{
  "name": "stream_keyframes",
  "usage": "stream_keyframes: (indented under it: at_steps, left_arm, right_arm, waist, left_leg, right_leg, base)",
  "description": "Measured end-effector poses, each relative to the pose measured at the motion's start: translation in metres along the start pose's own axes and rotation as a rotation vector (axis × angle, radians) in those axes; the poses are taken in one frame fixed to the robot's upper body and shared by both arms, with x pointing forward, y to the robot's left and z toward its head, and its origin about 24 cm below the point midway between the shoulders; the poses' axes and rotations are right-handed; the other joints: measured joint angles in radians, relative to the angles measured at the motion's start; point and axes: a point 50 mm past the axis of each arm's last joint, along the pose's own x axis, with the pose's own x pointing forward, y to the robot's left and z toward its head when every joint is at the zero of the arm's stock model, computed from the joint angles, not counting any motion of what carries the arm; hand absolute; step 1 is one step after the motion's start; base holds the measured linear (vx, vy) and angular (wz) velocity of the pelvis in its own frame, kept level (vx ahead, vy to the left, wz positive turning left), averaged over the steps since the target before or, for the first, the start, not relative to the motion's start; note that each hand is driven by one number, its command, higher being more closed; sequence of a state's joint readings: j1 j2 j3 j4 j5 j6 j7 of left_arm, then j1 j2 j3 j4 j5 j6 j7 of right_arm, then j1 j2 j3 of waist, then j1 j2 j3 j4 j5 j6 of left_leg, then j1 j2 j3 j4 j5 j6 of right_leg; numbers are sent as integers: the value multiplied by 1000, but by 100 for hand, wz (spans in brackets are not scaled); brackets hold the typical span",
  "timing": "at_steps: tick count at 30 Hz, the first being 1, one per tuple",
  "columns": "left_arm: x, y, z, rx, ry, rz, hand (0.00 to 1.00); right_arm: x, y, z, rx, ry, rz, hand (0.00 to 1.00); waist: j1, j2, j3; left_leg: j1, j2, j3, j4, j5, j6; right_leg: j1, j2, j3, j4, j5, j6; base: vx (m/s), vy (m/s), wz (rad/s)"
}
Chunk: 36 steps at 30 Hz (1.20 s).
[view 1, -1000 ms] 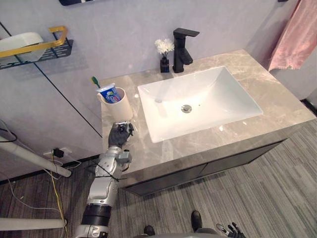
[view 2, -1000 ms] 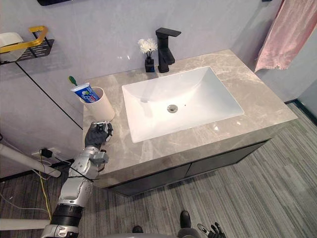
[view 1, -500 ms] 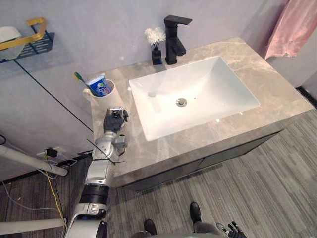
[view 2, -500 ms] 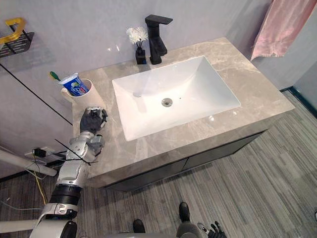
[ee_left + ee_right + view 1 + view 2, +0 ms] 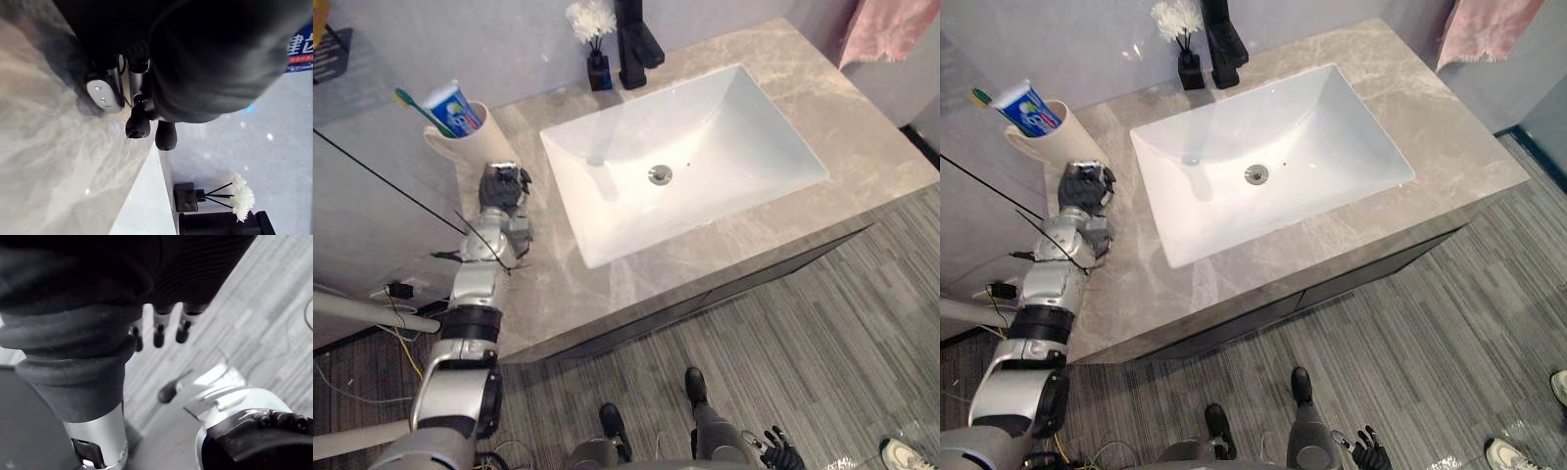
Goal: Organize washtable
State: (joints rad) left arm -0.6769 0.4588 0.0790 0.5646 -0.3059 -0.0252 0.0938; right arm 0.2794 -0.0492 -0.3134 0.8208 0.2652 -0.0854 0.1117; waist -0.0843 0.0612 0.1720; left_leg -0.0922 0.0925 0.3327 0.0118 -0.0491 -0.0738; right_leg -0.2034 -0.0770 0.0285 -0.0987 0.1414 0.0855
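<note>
The grey marbled tabletop (image 5: 651,279) runs along the wall. A white rectangular sink (image 5: 724,127) is sunk into it, with nothing in the bowl but its drain. A pink towel (image 5: 891,24) hangs at the far right. A black faucet (image 5: 631,44) stands behind the sink's back edge.

The beige cup (image 5: 460,149) stands upright on the far left of the tabletop, near the wall and well apart from the sink. It holds two things, both leaning toward the robot's left and the wall. The toothpaste tube (image 5: 453,104) has its lower end in the cup and its long axis tilted up and leftward. The green toothbrush (image 5: 411,102) slants lower over the rim, its free end pointing left.

The left hand (image 5: 504,188) pushes the cup toward the wall from just in front of it, fingers curled in and grasping nothing. The right hand (image 5: 781,452) hangs low over the striped floor (image 5: 822,323), fingers loose and straight.

A small black vase (image 5: 599,70) of white flowers stands just left of the faucet.

The camera has swung since half a second ago. The left hand stays just before the cup, and the cup's contents are unchanged.
</note>
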Motion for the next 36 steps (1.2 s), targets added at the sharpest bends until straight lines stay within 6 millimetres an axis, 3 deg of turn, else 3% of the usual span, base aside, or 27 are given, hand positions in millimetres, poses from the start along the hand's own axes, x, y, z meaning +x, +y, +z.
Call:
stream_keyframes:
  at_steps: [3, 9, 11, 15, 17, 19, 23, 25, 27, 29, 32, 33, 34, 35, 36]
  left_arm:
    - [5, 5, 6, 8, -6, 11, 100]
    - [6, -8, 8, 16, -10, -42, 100]
    - [0, -18, 12, 23, -44, -91, 100]
    - [-36, -38, 6, -1, -104, -216, 100]
    - [-79, -48, -19, -59, -54, -298, 100]
    - [-97, -53, -32, -82, -12, -325, 100]
    - [-165, -55, -75, -172, 145, -334, 100]
    - [-187, -50, -94, -192, 233, -319, 100]
    - [-200, -40, -109, -193, 293, -287, 100]
    - [-200, -31, -117, -160, 293, -236, 100]
    - [-201, 5, -134, -37, 342, -93, 100]
    - [-216, 20, -165, 36, 522, -24, 100]
    - [-251, 25, -202, 59, 765, 23, 100]
    - [-271, 28, -218, 65, 892, 46, 100]
    - [-312, 33, -238, 80, 1106, 80, 100]
  right_arm:
    - [1, 3, 3, -9, -16, 13, 0]
    - [1, 3, 3, -6, -22, 12, 0]
    - [1, 3, 3, -5, -22, 11, 0]
    - [1, 2, 1, -4, -8, 5, 0]
    - [1, 0, -3, -2, 9, -2, 0]
    - [0, -2, -6, -2, 21, -9, 0]
    - [-1, -8, -11, -14, 52, -21, 0]
    - [-1, -15, -10, -25, 61, -35, 0]
    - [-1, -17, -8, -35, 58, -35, 0]
    - [1, -16, -5, -39, 51, -17, 0]
    - [9, -2, 5, -34, 34, 17, 0]
    - [11, 2, 6, -29, 41, 22, 0]
    - [13, -2, 9, -23, 41, 8, 0]
    - [13, -1, 9, -15, 41, 8, 0]
    - [10, 0, -5, 0, 87, -5, 0]
  waist:
    - [-14, 1, 17]
    - [-12, 4, 19]
    - [-13, 4, 19]
    - [-8, 5, 19]
    - [9, 9, 16]
    - [27, 10, 16]
    - [66, 24, -22]
    - [78, 32, -45]
    - [82, 37, -62]
    - [98, 29, -66]
    - [99, 11, -69]
    - [94, 10, -70]
    - [90, 30, -72]
    - [89, 29, -75]
    - [80, -9, -78]
  left_leg:
    - [-2, 0, 0, 5, 0, 0]
    - [-5, -1, -2, 9, 0, 0]
    - [-4, -3, -8, 11, 0, 0]
    - [20, -4, -36, 16, 0, 0]
    - [47, -7, -61, 19, 0, 0]
    - [57, -6, -68, 19, -2, 3]
    - [107, -23, -109, 7, -2, 4]
    - [145, -25, -108, -2, -3, 3]
    - [161, -28, -102, -5, -7, 3]
    - [169, -32, -79, -5, -9, 7]
    - [162, -36, -54, 0, -11, 10]
    - [159, -35, -55, 3, -15, 17]
    - [152, -5, -54, -1, -11, 49]
    - [149, 3, -60, 0, -11, 49]
    - [142, 0, -88, 10, -11, 48]
  right_leg:
    - [0, -1, 0, 0, 4, -1]
    - [-1, -4, -2, 0, 5, -2]
    - [4, -6, -9, 0, 5, -2]
    - [41, -13, -56, 0, 5, -2]
    - [80, -14, -88, 0, 5, -3]
    - [96, -16, -98, 0, 4, -3]
    - [158, -33, -139, 8, -24, -5]
    - [165, -36, -137, 53, -57, -1]
    - [164, -42, -134, 97, -87, 6]
    - [141, -47, -113, 139, -103, 19]
    - [102, -45, -53, 175, -119, 39]
    - [97, -45, -50, 174, -144, 64]
    - [88, -33, -58, 215, -169, 47]
    - [72, -27, -55, 292, -178, 11]
    - [80, -32, -49, 413, -202, -2]
  base:
    - [-24, -16, -1]
    - [-7, -6, 1]
    - [-7, -13, 9]
    - [-4, -15, 14]
    - [-23, -23, 21]
    - [-46, -10, 21]
    - [-83, 5, 28]
    - [-53, 27, 3]
    - [-111, 19, -4]
    - [-125, 19, -28]
    - [-96, 7, -49]
    - [-68, -7, -31]
    - [-58, 5, -22]
    - [10, 17, 20]
    - [72, -18, 59]
